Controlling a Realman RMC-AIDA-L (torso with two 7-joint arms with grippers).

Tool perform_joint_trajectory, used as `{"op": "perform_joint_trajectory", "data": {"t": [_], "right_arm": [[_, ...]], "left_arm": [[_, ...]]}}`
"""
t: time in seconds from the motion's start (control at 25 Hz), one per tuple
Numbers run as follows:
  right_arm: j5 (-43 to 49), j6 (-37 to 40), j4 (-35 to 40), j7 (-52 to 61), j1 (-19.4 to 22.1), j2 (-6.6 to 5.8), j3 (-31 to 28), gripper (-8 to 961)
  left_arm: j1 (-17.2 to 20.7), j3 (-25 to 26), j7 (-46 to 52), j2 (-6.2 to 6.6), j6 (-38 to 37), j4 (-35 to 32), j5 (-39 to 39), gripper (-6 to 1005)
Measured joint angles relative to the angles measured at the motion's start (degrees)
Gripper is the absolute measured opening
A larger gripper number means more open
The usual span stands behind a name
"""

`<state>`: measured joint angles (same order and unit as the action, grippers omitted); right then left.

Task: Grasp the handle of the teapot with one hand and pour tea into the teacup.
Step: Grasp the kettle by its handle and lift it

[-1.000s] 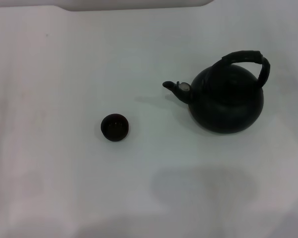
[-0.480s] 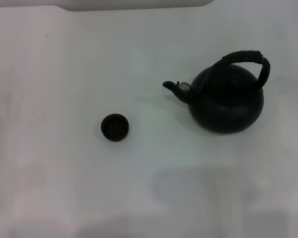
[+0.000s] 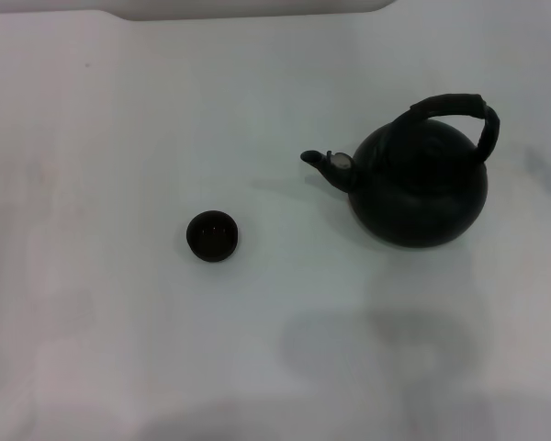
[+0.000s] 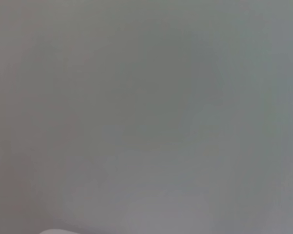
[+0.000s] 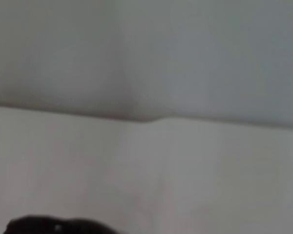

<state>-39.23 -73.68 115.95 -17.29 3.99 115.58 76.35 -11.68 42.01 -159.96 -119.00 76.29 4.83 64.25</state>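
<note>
The large round black teapot (image 3: pixel 420 188) stands upright on the white table at the right, its spout (image 3: pixel 326 163) pointing left. Its thick black arched handle (image 3: pixel 452 107) loops over the top. A dark rounded shape at the edge of the right wrist view (image 5: pixel 58 226) may be part of the teapot. The tiny dark teacup (image 3: pixel 212 235) stands alone, left of and nearer than the teapot. No tea shows. Neither gripper shows in any view; the left wrist view shows only a plain grey surface.
The white table (image 3: pixel 119 138) spreads all around both objects. A pale raised edge (image 3: pixel 248 9) runs along the far side. Soft shadows lie on the table near the front, below the teapot.
The teapot and teacup have not moved. The shadow on the table in front of the teapot has grown and shifted to the right.
</note>
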Motion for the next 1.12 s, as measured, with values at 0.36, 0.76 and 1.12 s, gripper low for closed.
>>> {"op": "perform_joint_trajectory", "data": {"t": [0.36, 0.76, 1.12], "right_arm": [[2.54, 10.54, 0.21, 6.51, 9.11, 0.22, 9.78, 635], [3.34, 32.05, -0.79, 6.52, 21.94, 0.10, 23.98, 634], [4.57, 47.50, -6.70, 7.03, 25.55, 0.14, 34.15, 633]], "left_arm": [[-0.76, 0.00, 0.00, 0.10, -0.20, 0.00, -0.01, 876], [-1.82, 0.47, 0.00, 0.09, -0.20, 0.07, -0.01, 877], [-2.95, 0.62, 0.00, 0.13, -0.18, 0.05, 1.33, 876]]}}
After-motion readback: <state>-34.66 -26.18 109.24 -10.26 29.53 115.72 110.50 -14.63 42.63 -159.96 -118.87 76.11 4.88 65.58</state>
